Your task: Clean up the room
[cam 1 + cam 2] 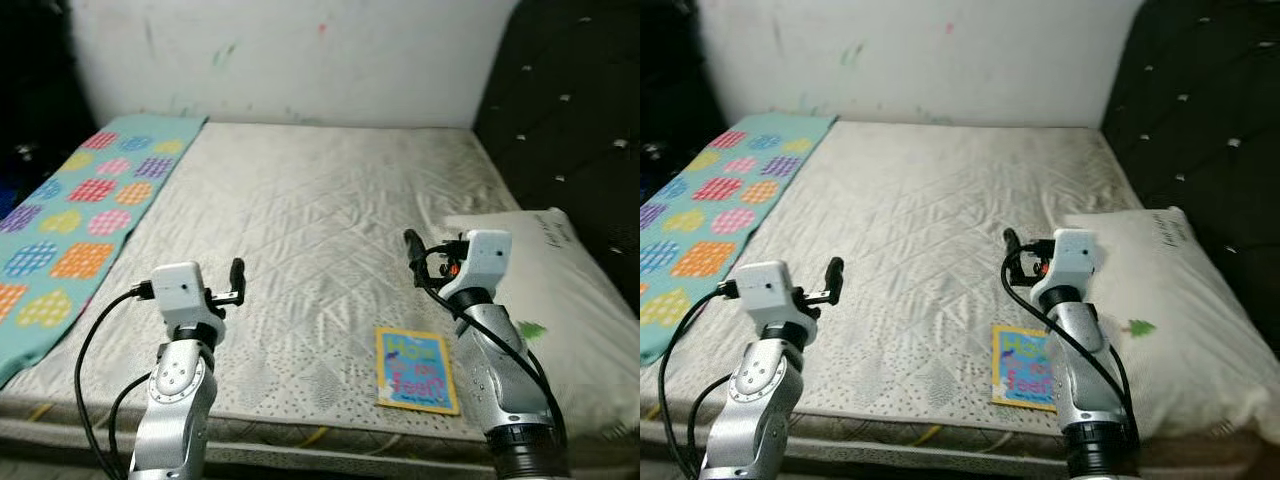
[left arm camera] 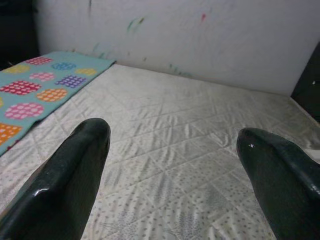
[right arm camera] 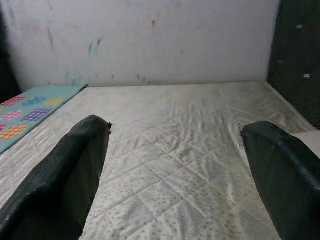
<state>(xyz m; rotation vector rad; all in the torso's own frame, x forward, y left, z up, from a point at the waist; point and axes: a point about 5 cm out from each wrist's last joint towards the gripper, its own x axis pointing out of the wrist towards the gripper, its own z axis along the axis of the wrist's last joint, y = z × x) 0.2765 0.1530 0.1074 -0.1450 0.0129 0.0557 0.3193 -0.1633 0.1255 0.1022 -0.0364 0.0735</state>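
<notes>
Here, nearest you, the small yellow-bordered blue picture book [image 1: 416,370] lies flat at the front edge of the bare quilted white mattress [image 1: 300,220], just beside your right gripper [image 3: 175,165], whose black fingers stand wide apart and empty; I judge you should lower that gripper over the book's free edge and pinch there. Your left gripper [image 2: 175,170] hovers likewise spread and empty. Farther off, the white pillow [image 1: 560,290] and teal heart-patterned blanket [image 1: 80,220] lie at opposite sides; no bin or basket is visible.
</notes>
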